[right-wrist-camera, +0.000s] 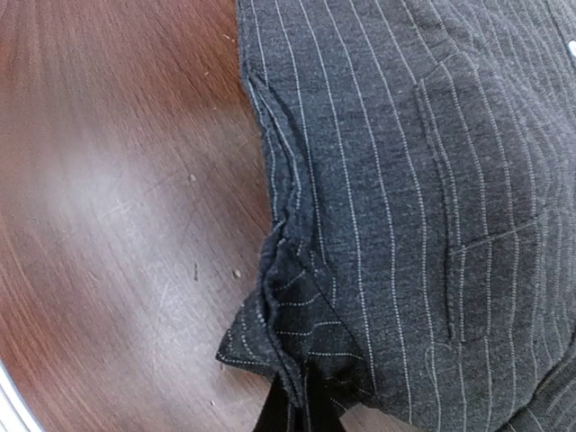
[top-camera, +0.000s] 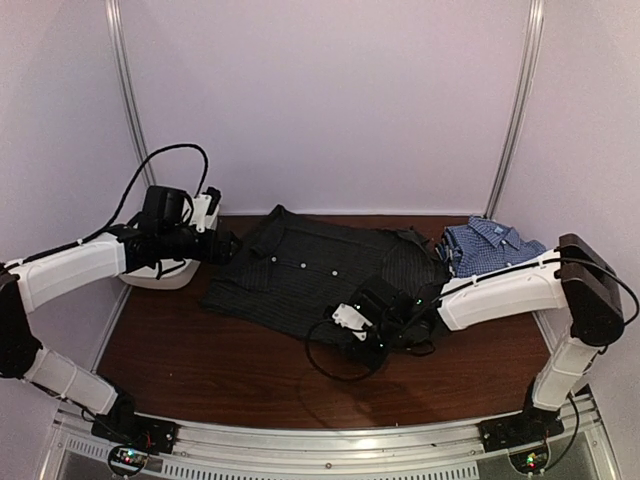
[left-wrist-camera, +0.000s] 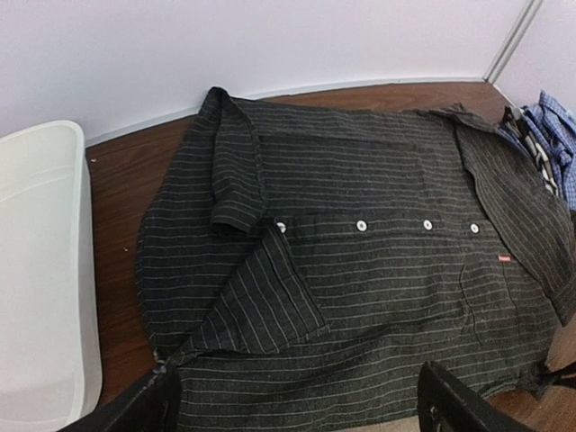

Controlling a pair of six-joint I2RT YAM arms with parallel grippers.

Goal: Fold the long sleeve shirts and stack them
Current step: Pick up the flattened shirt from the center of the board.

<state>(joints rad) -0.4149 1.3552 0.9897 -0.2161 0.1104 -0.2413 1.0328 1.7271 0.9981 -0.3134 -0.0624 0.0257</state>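
At the near hem of the black pinstriped shirt [top-camera: 300,265], the right tool [right-wrist-camera: 292,407] is pinched together on a corner of cloth, apparently to lift it for a fold. The shirt lies spread, buttons up, on the counter [top-camera: 200,350]. At its left edge the left tool [top-camera: 225,246] hovers, fingers wide apart, empty. Off its far right corner lies the bunched blue-checked shirt [top-camera: 490,245].

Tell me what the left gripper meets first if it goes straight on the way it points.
The black pinstriped shirt: the open left gripper points down across it from its edge, so the cloth right before its jaws likely comes first. Its height above the cloth is unclear.
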